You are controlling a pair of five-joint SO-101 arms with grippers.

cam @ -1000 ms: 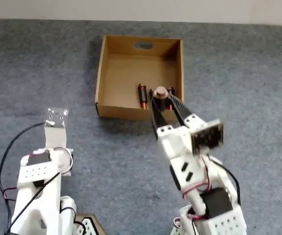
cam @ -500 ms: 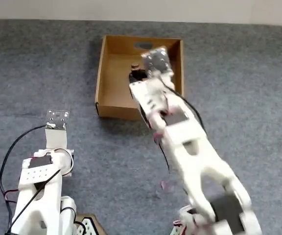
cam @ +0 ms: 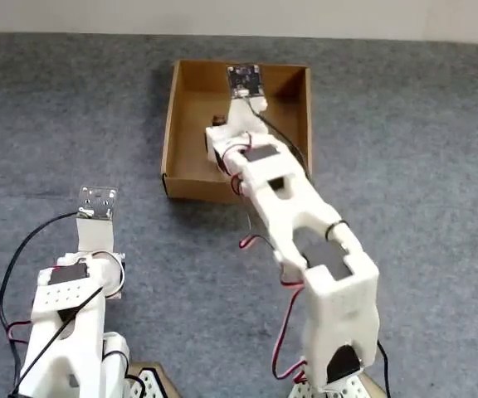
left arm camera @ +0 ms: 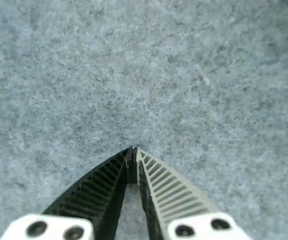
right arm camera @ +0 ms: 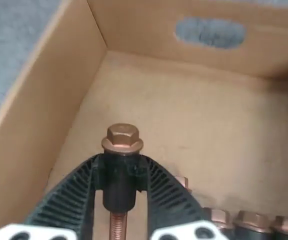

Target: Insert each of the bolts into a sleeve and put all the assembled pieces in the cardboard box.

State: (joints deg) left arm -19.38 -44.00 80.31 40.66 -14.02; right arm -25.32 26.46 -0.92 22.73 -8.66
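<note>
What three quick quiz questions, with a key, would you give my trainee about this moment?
1. True or false: the right gripper is shut on a black cylindrical sleeve with a copper-coloured hex-head bolt through it.
2. Pick one. The left gripper is: A, shut and empty over the grey carpet; B, open around a bolt; C, resting on a metal tray.
3. Fill in: the right gripper holds its piece inside the brown ____.
Key: 1 true; 2 A; 3 cardboard box.
</note>
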